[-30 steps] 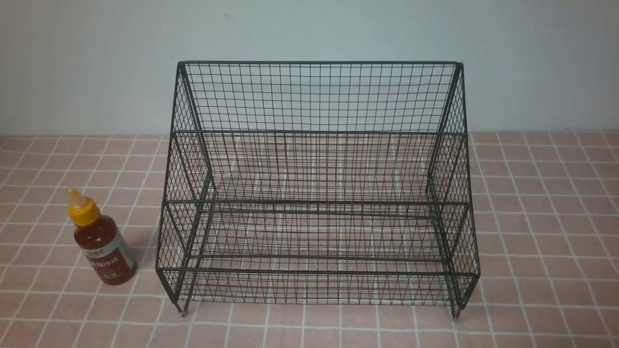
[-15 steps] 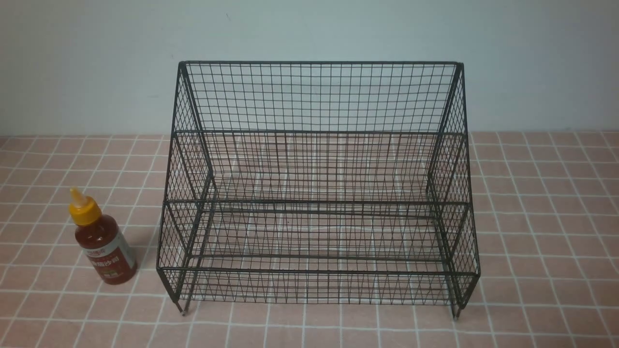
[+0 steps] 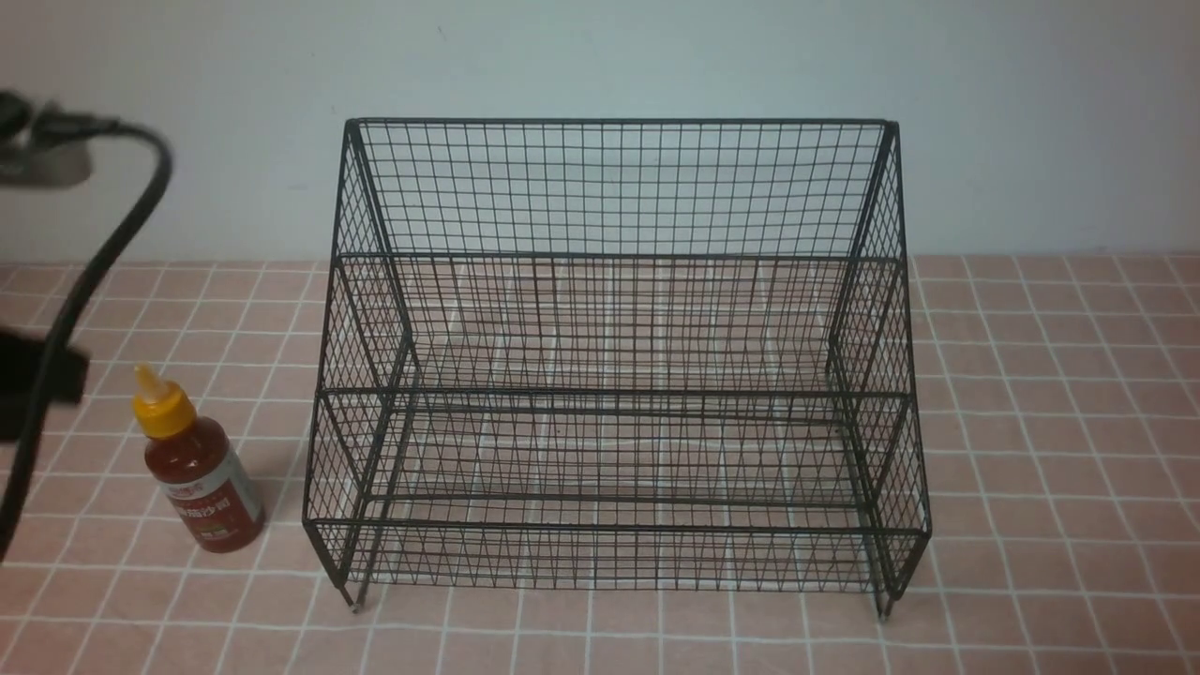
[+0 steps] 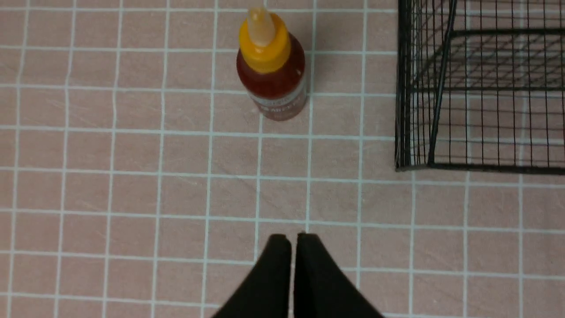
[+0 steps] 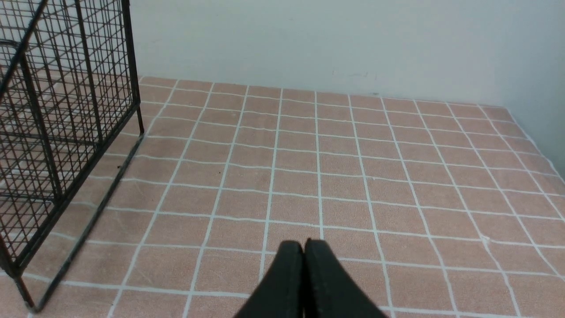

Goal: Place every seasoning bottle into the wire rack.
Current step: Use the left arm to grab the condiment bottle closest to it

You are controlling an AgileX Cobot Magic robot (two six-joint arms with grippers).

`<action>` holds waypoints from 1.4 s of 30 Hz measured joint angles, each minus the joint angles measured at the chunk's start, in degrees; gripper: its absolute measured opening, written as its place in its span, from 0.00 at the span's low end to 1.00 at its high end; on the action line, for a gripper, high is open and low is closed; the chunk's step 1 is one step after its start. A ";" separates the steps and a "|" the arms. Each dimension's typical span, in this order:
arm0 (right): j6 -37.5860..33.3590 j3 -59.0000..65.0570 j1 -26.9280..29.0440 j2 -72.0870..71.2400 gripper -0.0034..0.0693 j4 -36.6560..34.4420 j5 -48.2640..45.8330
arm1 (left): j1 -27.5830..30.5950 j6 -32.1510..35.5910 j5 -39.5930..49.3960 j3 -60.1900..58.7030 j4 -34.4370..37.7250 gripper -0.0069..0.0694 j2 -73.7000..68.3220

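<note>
The seasoning bottle (image 3: 199, 469) stands upright on the pink tiled surface, just left of the wire rack (image 3: 609, 530). It holds red sauce and has a yellow cone cap. The big black stepped rack has nothing in it. In the left wrist view the bottle (image 4: 273, 70) stands ahead of my left gripper (image 4: 289, 238), well apart from it, with the rack's corner (image 4: 402, 88) to one side. That gripper is shut and holds nothing. My right gripper (image 5: 303, 245) is also shut and empty, over bare tiles beside the rack's side (image 5: 128, 57).
Part of my left arm (image 3: 37, 380) and its black cable (image 3: 103, 253) reach in at the left edge of the front view, above and left of the bottle. A pale wall (image 3: 600, 56) rises right behind the rack.
My left arm and its cable have come into the front view at the left edge. The bottle and the rack have not moved.
</note>
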State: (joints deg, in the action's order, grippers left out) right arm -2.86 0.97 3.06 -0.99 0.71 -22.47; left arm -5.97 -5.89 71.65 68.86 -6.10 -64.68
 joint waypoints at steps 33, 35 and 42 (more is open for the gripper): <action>-0.82 0.00 0.00 0.00 0.03 0.05 0.00 | 7.70 9.55 -4.78 10.80 3.84 0.92 -29.66; -0.81 0.00 0.00 0.00 0.03 0.04 0.00 | 7.70 9.55 -4.90 10.80 3.83 0.94 -31.74; -0.81 0.00 0.00 0.00 0.03 0.04 0.00 | 7.70 9.55 -6.05 10.80 3.83 0.89 -36.07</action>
State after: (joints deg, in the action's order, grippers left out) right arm -3.67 0.97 3.06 -0.99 0.75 -22.47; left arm 1.73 3.66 65.60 79.66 -2.27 -100.75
